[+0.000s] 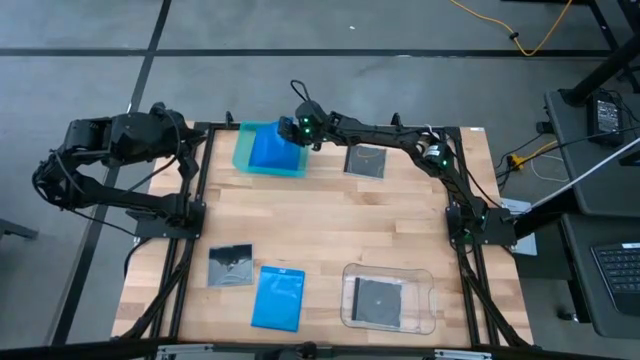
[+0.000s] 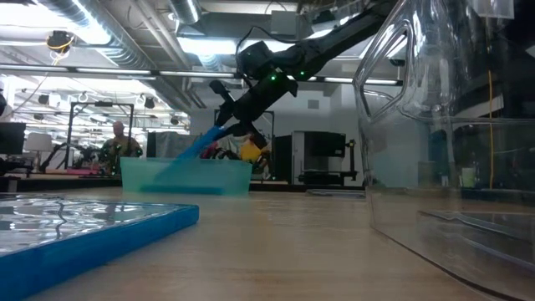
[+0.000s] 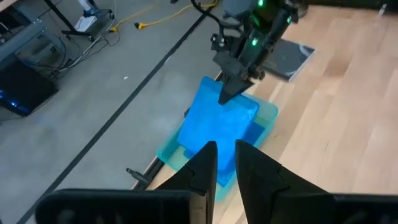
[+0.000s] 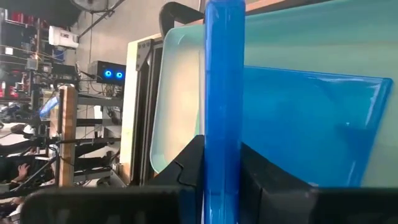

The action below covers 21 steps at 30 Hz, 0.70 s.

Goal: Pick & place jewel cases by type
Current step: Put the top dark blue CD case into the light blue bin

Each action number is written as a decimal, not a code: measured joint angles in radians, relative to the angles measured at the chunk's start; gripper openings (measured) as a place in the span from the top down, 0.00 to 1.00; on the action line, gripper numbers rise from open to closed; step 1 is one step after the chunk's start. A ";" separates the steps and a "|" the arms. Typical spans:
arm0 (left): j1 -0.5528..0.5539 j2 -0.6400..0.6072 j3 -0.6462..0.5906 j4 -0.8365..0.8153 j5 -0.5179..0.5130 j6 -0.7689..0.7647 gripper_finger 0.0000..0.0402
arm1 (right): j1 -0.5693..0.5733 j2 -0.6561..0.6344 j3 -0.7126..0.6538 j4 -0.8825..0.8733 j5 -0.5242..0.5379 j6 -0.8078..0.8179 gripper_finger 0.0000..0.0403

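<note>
- Right claw (image 1: 296, 137) is clamped on the edge of a blue case (image 4: 222, 93), tilting it so it can slide down.
- Directly beneath waits the teal tray (image 1: 244, 152), holding another blue case (image 4: 311, 124).
- Left claw (image 3: 221, 163), pinched together, idles beyond the tray.

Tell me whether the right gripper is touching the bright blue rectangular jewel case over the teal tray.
Touching. The right wrist view shows the right gripper with both fingers pressed against the blue jewel case's edge, above the teal translucent tray.
</note>
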 joint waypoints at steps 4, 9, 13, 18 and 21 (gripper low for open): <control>0.000 0.000 0.000 0.009 -0.001 0.008 0.87 | 0.008 0.001 0.000 0.019 0.000 0.003 0.87; 0.000 0.003 0.000 0.009 -0.002 0.008 0.88 | 0.012 0.001 0.000 0.015 0.002 0.002 0.86; 0.000 0.003 0.000 0.009 -0.002 0.008 0.87 | 0.011 0.001 0.000 0.014 0.002 0.002 0.82; 0.000 0.003 0.000 0.009 -0.001 0.001 0.88 | 0.011 0.001 0.000 0.015 -0.006 -0.005 0.79; 0.000 0.005 0.000 0.016 -0.001 0.000 0.88 | 0.011 0.001 0.000 0.015 -0.008 -0.032 0.77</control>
